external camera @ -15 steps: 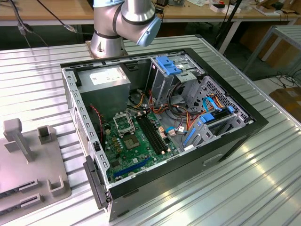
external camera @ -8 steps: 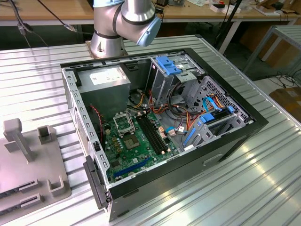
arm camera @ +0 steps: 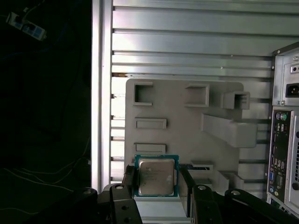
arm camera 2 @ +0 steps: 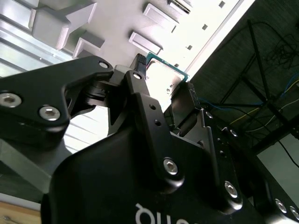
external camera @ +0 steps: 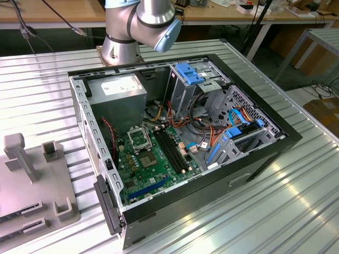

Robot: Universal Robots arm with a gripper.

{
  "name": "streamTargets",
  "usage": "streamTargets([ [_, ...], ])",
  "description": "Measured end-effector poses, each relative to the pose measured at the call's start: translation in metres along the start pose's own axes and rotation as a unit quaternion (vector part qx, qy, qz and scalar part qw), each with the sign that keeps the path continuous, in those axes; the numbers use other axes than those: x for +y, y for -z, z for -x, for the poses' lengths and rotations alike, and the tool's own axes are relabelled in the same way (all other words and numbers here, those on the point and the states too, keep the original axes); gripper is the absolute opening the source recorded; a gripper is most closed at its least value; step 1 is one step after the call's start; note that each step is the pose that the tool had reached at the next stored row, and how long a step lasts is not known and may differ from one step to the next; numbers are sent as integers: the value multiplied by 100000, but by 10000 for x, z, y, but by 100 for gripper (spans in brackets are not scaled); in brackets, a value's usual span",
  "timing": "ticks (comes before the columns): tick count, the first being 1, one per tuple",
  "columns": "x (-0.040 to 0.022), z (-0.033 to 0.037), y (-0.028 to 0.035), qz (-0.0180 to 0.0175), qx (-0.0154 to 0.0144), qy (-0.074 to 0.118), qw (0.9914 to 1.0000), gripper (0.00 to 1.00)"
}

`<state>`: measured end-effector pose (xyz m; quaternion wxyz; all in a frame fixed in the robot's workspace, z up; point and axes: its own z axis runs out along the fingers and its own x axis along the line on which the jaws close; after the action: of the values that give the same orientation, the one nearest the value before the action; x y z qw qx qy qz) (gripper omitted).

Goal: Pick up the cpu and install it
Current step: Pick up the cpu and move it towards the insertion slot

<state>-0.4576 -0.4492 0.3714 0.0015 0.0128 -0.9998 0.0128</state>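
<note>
Presently the hand (arm camera 2: 164, 75) pinches the cpu (arm camera: 156, 176) by two opposite edges, well above the grey fixture tray (arm camera: 187, 140), so the thin chip could tilt or slip from that narrow grip and drop onto the tray.

Exterior view, centre: open case (external camera: 267, 153), top side free, walls all round. Inside it, socket frame (external camera: 139, 138) lies bare from above. Grey power-supply box (external camera: 117, 92) stands tall just behind it, memory slots (external camera: 172, 151) just beside. Cable bundle (external camera: 209, 135) and drive cage (external camera: 186, 84) crowd the upper right of the case.

Arm base (external camera: 135, 26) blocks top centre. Bare ribbed table (external camera: 265, 211) at lower right.

Lower left: fixture plate (external camera: 21, 196) with upright post (external camera: 18, 153) and raised blocks (external camera: 51, 150).

First wrist view: gripper (arm camera: 157, 183) clamped on cpu (arm camera: 156, 175), open air round both, the plate beyond.
</note>
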Motion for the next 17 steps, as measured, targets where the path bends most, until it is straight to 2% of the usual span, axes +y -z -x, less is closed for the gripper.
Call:
streamTargets([
  [17,-1,64,0,3,-3,-3,100000,47],
])
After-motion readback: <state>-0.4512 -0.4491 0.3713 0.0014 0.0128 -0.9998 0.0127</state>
